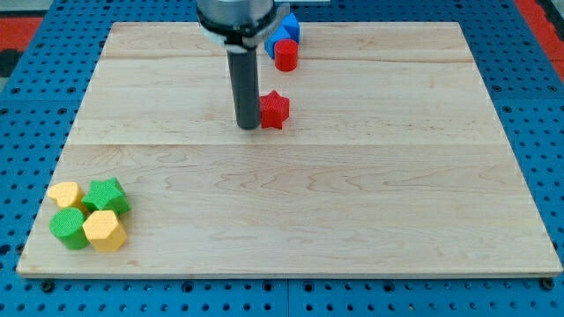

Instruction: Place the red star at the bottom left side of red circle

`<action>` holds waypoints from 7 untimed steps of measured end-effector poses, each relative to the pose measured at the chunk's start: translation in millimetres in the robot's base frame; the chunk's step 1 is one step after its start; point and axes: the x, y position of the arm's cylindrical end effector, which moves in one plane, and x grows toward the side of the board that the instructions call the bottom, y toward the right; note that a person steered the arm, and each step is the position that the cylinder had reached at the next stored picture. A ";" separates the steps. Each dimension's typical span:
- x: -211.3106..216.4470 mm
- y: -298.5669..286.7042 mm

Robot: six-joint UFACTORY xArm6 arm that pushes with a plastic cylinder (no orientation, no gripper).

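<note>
**Red star right next to my tip, red circle further up the board**

So here's the setup: my tip (248, 127) sits on the wooden board (352, 220), touching or just about touching the view's left side of the red star (275, 109). No gripper on this rig, just the straight dark rod, so there are no jaws to be apart or together, and nothing is clamped.

The red star sits a bit above the middle of the board, toward the view's top. The red circle (285, 55) is higher up, near the top edge, and slightly to the view's right of the star. So the star is below the circle and a touch to its left, with a clear gap between them.

Right behind the red circle there are blue blocks (288, 29), one or maybe two; the arm hides part of them, so I can't make out the shape.

Down in the view's bottom left corner there's a tight cluster: a yellow block (65, 195), a green block (107, 195), another green one (67, 228) and a yellow hexagon-ish block (104, 231), all touching or nearly so.
</note>
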 end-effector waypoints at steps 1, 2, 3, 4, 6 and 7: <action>12.8 33.3; -14.0 51.8; -43.7 51.8; -41.1 51.8; -2.8 14.8; -32.9 16.2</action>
